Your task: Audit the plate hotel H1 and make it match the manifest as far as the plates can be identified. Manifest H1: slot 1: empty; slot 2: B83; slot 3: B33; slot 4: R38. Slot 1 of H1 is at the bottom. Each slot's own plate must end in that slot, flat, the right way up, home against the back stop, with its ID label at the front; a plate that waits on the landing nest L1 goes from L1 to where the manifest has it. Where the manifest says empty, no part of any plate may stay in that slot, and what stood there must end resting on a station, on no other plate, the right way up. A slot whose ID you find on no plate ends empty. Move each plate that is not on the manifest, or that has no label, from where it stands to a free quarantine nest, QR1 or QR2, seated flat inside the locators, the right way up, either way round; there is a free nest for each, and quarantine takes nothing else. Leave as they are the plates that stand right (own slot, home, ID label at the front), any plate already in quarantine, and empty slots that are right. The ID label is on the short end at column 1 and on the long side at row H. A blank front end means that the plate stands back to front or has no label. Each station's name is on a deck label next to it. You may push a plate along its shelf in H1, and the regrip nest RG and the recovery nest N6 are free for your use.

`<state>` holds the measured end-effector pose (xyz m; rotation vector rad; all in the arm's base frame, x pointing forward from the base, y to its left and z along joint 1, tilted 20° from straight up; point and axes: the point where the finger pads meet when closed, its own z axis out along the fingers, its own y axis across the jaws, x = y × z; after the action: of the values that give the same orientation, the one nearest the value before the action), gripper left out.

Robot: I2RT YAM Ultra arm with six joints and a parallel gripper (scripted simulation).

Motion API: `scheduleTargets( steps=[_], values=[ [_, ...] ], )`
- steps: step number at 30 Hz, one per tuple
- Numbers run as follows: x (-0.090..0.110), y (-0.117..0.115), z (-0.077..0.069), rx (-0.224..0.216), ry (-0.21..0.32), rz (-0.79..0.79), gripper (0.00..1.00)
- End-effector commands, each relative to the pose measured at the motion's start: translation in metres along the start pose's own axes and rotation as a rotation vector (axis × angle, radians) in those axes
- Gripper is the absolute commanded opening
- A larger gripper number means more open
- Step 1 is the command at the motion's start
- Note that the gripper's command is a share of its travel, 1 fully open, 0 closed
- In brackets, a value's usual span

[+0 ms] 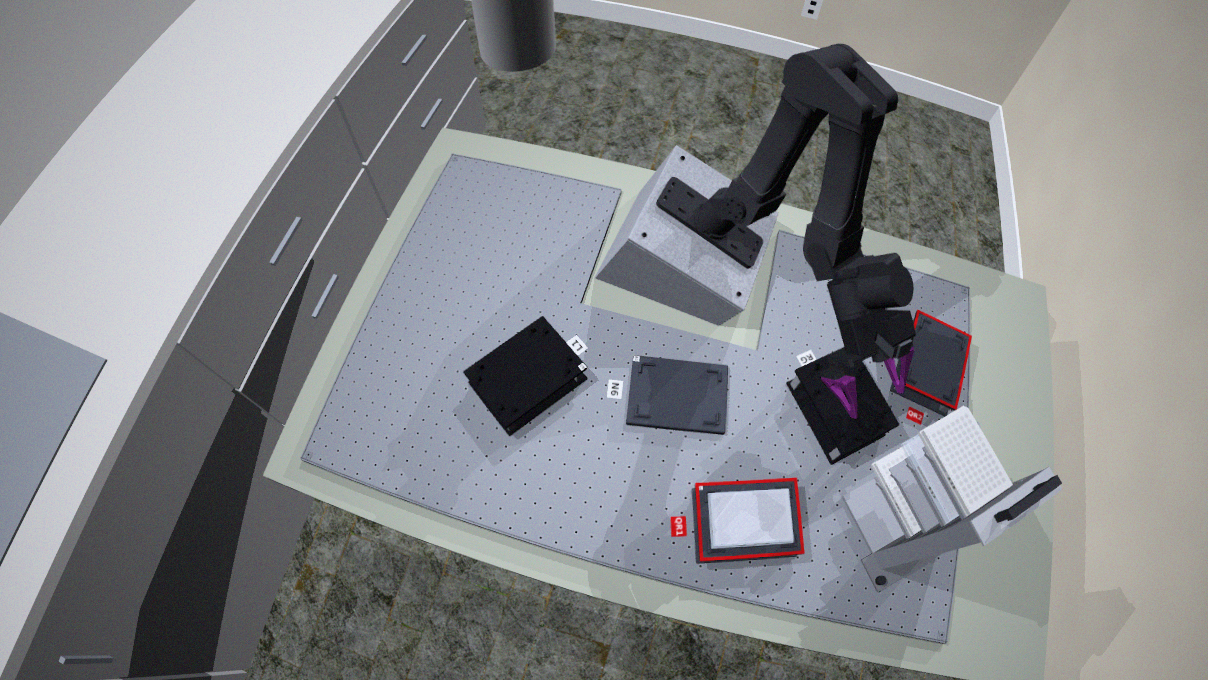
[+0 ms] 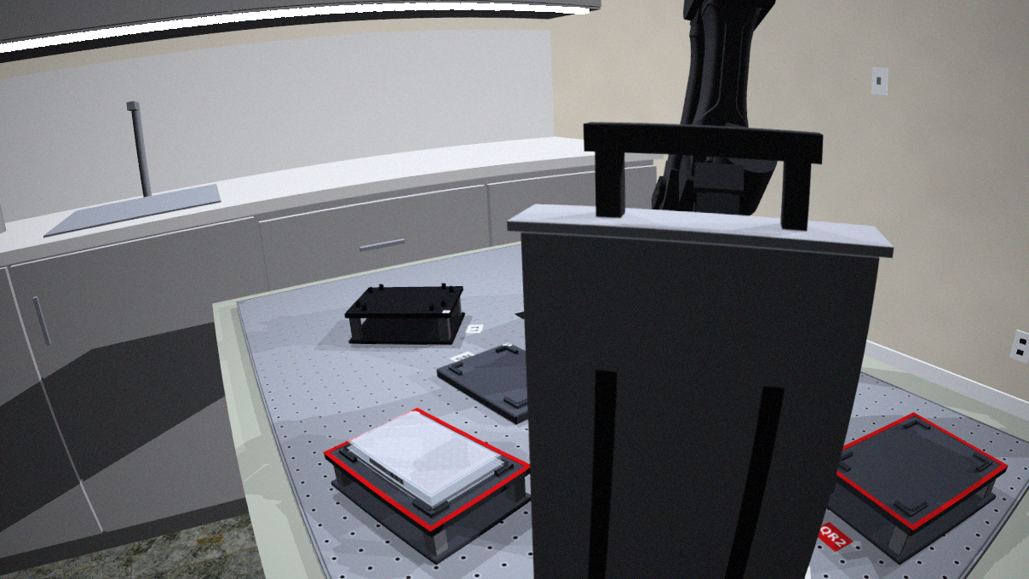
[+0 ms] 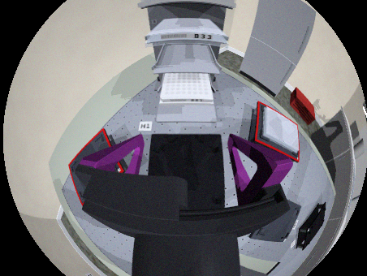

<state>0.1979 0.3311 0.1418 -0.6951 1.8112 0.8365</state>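
H1 (image 3: 186,2) shows R38 on top, B33 under it, and a white well plate (image 3: 184,88) sticking out the bottom slot.
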Motion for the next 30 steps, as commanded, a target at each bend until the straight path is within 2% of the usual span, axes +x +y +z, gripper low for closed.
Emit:
scheduleTargets(
  steps=[1, 3, 4, 9, 11, 14, 15, 20, 24, 30],
  values=[
    [-0.012, 0.001, -0.009, 0.0, -0.052, 0.009, 1.0],
    [-0.02, 0.002, -0.009, 0.0, -0.07, 0.013, 1.0],
    [-0.011, 0.002, -0.011, -0.001, -0.052, 0.011, 1.0],
    [-0.003, -0.002, -0.017, 0.011, -0.037, 0.011, 1.0],
    [-0.024, 0.003, -0.014, -0.001, -0.083, 0.017, 1.0],
    [-0.026, 0.004, -0.014, -0.004, -0.092, 0.018, 1.0],
    [-0.005, 0.001, -0.017, 0.0, -0.052, 0.012, 1.0],
    [-0.001, -0.001, -0.019, 0.006, -0.053, 0.014, 1.0],
    [0.018, 0.0, -0.017, 0.007, -0.016, 0.006, 1.0],
    [0.027, 0.0, -0.02, 0.007, -0.016, 0.006, 1.0]
  ],
)
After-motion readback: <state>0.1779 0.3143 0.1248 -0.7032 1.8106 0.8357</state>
